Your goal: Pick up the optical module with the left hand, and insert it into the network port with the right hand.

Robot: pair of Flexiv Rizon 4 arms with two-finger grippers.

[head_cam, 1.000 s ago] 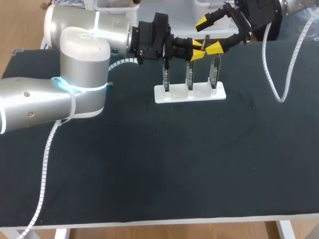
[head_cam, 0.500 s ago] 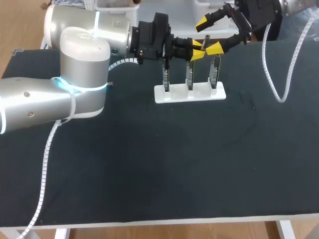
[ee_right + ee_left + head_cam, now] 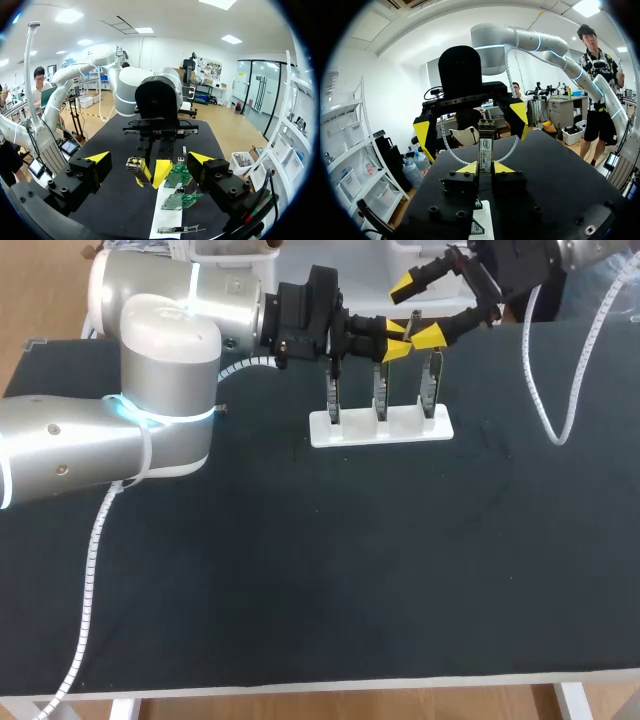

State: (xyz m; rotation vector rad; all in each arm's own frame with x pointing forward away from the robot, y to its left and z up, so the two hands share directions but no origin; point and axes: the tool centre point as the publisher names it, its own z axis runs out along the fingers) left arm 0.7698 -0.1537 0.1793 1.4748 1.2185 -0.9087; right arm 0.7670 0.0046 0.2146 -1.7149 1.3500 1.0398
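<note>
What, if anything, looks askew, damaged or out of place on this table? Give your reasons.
Nothing stands out. The module sits squarely between the jaws of the left gripper, the three boards stand upright in their white holder, and the right gripper is open close by. No spill or damage shows.

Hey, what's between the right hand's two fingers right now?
The optical module, pinched upright in the left hand, stands between them, as the left wrist view shows.

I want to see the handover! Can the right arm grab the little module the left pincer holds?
Probably yes: the right pincer is open right by the module, whose end sticks out of the left pincer, with nothing between.
</note>
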